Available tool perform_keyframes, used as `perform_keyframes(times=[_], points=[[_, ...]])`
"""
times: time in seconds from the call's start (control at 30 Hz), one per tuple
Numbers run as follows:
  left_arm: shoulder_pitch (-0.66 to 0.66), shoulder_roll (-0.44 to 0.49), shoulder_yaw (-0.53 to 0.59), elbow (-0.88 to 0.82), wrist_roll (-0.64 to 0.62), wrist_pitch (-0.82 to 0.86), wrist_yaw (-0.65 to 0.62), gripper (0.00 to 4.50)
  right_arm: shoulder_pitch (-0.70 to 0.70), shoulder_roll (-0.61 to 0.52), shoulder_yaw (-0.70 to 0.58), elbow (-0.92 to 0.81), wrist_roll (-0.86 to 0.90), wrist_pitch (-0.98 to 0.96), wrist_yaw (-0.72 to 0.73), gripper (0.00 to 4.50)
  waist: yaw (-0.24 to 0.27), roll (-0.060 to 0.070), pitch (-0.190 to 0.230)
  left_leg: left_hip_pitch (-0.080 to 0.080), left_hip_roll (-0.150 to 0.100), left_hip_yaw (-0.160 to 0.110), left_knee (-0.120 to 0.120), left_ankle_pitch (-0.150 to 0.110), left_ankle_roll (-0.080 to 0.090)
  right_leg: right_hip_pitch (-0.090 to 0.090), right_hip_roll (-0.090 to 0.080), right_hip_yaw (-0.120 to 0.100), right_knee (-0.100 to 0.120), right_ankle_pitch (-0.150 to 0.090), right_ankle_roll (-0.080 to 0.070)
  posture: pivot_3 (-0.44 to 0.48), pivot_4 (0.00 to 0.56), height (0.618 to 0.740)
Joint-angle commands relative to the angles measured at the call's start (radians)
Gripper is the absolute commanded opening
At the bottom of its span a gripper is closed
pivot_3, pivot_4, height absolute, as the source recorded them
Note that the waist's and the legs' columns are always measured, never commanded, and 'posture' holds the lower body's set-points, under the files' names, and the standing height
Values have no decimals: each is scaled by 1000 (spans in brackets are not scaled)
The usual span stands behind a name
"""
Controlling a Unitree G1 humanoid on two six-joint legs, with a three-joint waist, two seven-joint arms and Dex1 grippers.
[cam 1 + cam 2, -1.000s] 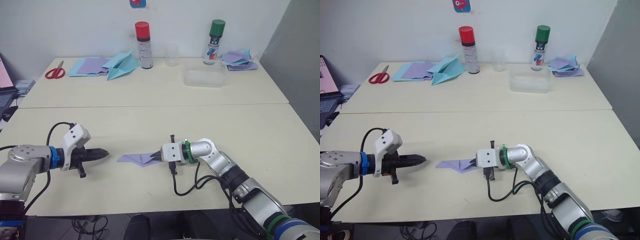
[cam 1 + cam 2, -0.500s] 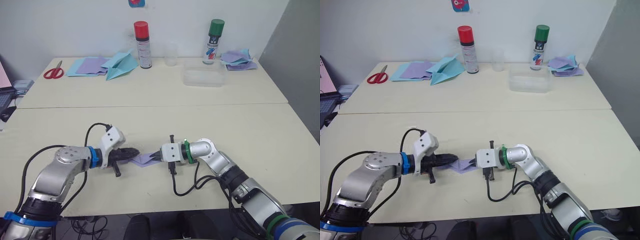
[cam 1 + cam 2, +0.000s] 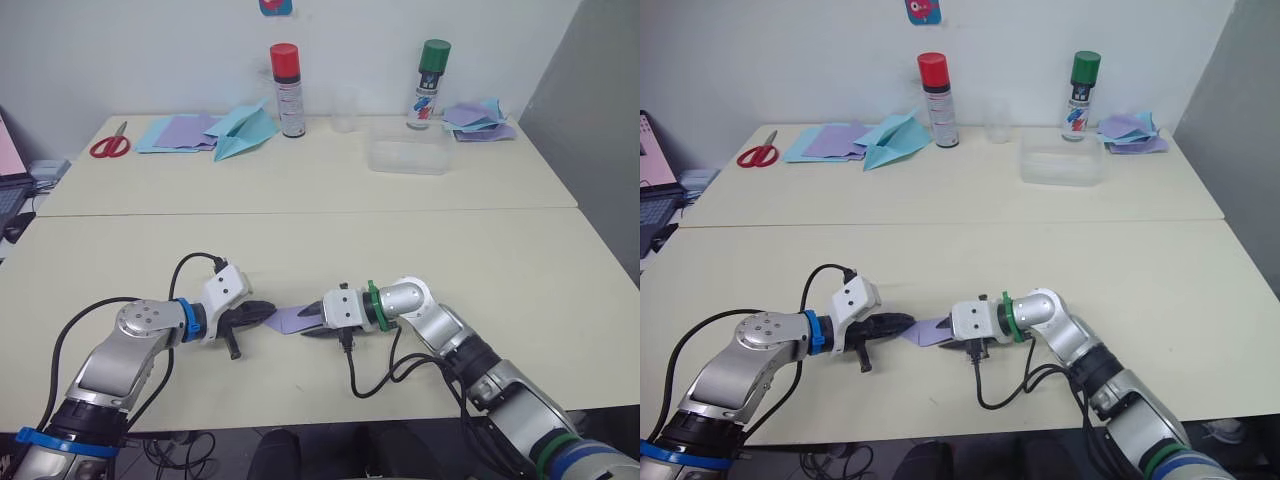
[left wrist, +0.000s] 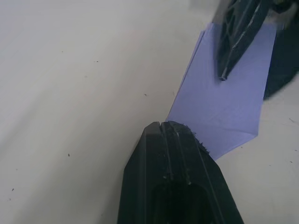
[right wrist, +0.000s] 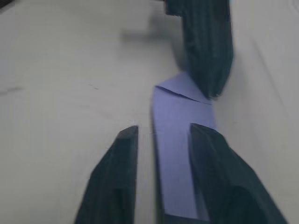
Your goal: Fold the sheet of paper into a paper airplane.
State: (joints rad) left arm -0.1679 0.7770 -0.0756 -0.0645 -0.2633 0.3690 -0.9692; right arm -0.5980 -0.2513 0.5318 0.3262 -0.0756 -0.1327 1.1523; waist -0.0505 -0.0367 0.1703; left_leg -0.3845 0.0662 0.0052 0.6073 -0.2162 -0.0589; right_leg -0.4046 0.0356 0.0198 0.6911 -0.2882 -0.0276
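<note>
The lavender sheet of paper [image 3: 288,320] lies flat on the cream table [image 3: 300,250] near its front edge, folded into a narrow creased shape. My left gripper [image 3: 267,310] is shut, and its tip rests at the paper's left end [image 4: 219,107]. My right gripper [image 3: 306,323] is open at the paper's right end. In the right wrist view its two fingers [image 5: 120,158] stand on either side of the paper [image 5: 176,140], not closed on it. The two gripper tips face each other, a few centimetres apart.
Along the far edge are red scissors [image 3: 108,143], a pile of blue and purple sheets [image 3: 180,131], a light blue paper plane [image 3: 242,130], a red-capped can [image 3: 286,88], a clear cup [image 3: 345,108], a clear box [image 3: 408,157], a green-capped can [image 3: 432,82] and crumpled sheets [image 3: 478,117].
My left arm swung right from the table's left side until its shut tip reached the paper's left end. My right gripper opened, letting go of the paper.
</note>
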Motion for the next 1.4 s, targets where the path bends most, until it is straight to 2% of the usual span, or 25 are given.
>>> perform_keyframes(times=[0.03, 0.1, 0.2, 0.3, 0.5, 0.53, 0.77, 0.93, 1.27, 1.4], points=[[25, -3, -31, 46, 48, 10, 13, 0, -1, -65, -18, -143, 88, 153, 126, 3014, 1, 0, 0, 0, 0, 0, 0, 0, 0, 0, 0, 0, 0, 0, 0, 0, 150, 740], [22, -8, -35, 51, 52, 6, 16, 0, -11, -97, -38, -193, 117, 209, 151, 3014, 2, 0, 0, 0, -1, 0, 1, 0, 0, 0, -1, 0, 0, 0, 0, 0, 150, 740], [26, -11, -39, 52, 56, 2, 21, 0, -38, -80, -100, -231, 166, 299, 98, 3014, 2, 0, 0, 1, -1, 0, 1, 0, 0, 0, -1, 0, 1, 0, 0, 0, 150, 740], [32, -13, -45, 55, 63, -6, 25, 0, -66, 4, -169, -233, 210, 386, -19, 2430, 1, 0, 0, 2, -1, -1, 1, 0, 0, 0, -1, -1, 4, 0, 0, 0, 150, 740], [38, -11, -47, 58, 70, -10, 26, 0, -30, 126, -122, -174, 133, 454, -208, 229, 7, 0, -1, 1, -1, -1, 1, 0, 0, 0, -1, -1, 4, 0, 0, 0, 150, 740], [37, -11, -47, 58, 71, -9, 26, 0, -19, 132, -102, -147, 107, 440, -232, 8, 9, 0, -1, 1, -1, -1, 1, 0, 0, 0, -1, 0, 4, 0, 0, 0, 150, 740], [25, 0, -48, 74, 77, -14, 18, 0, -6, 111, -21, -51, -9, 413, -293, 8, 9, 1, -1, 2, -2, 1, 1, 0, 0, 0, -2, 1, 4, 0, 0, 0, 150, 740], [20, 2, -50, 82, 81, -16, 14, 0, -5, 67, -44, -34, -19, 449, -297, 8, 9, 2, -2, 2, -2, -1, 1, 0, 0, 0, -2, -1, 5, 0, 0, 0, 150, 740], [10, 2, -58, 103, 81, -27, 13, 0, 89, -110, -99, -160, 6, 485, -247, 8, 18, 2, -4, 2, -2, 0, 2, 0, 0, 1, -2, 0, 4, 0, 0, 0, 150, 740], [-3, 5, -60, 118, 84, -33, 7, 0, 99, -129, -149, -217, 48, 438, -244, 8, 18, 2, -5, 2, -3, 0, 2, 0, 0, 1, -2, 0, 4, 0, 0, 0, 150, 740]])
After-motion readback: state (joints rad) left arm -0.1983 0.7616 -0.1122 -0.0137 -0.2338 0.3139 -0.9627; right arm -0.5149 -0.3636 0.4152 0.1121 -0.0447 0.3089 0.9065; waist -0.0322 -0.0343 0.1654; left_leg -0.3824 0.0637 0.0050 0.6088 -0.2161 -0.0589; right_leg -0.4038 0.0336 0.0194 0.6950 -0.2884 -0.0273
